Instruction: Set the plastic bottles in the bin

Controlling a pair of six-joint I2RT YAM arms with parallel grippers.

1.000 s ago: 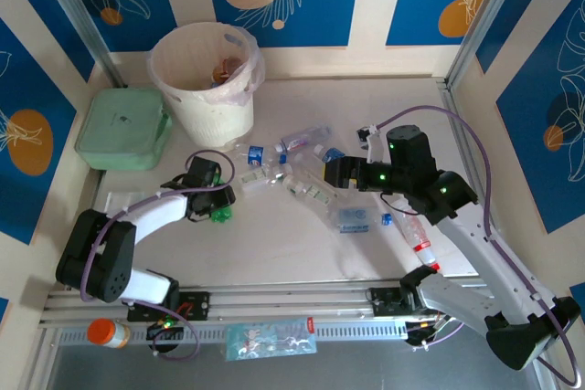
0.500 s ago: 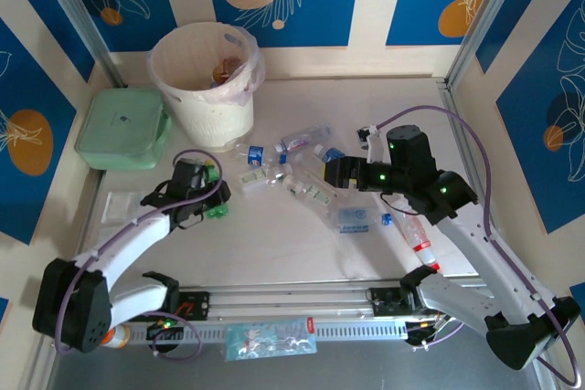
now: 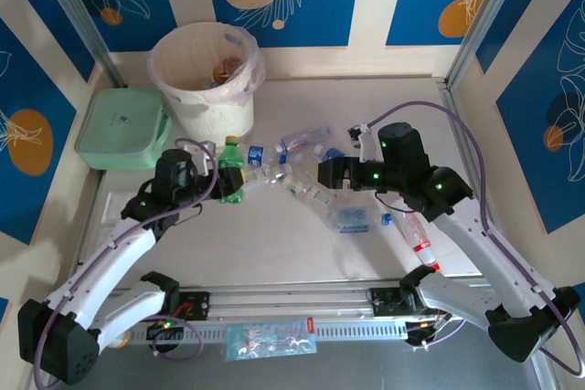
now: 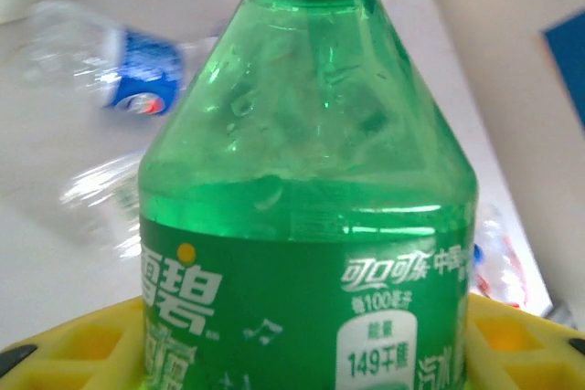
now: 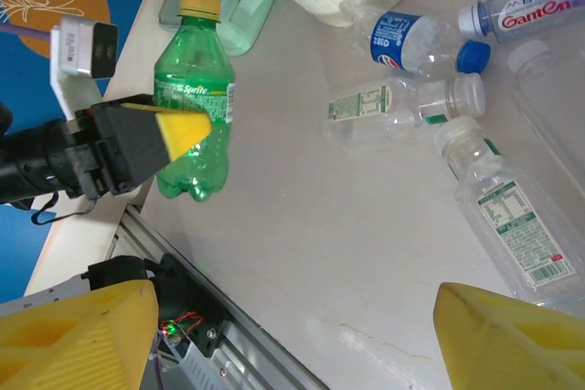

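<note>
Green plastic bottle with a yellow cap [image 3: 230,160] is clamped at its labelled middle in your left claw [image 3: 228,185], left of centre in the overhead view, cap pointing toward the round cream plastic bin with a thin liner bag [image 3: 215,111] in the upper left. Lift until the bottle's base clears the rim, stop over the bin's mouth, then let go. Your right claw [image 3: 322,173] hangs with jaws apart over the loose clear plastic bottles [image 3: 297,142] on the pale surface [image 3: 274,244]; hold it out of the left arm's path.
</note>
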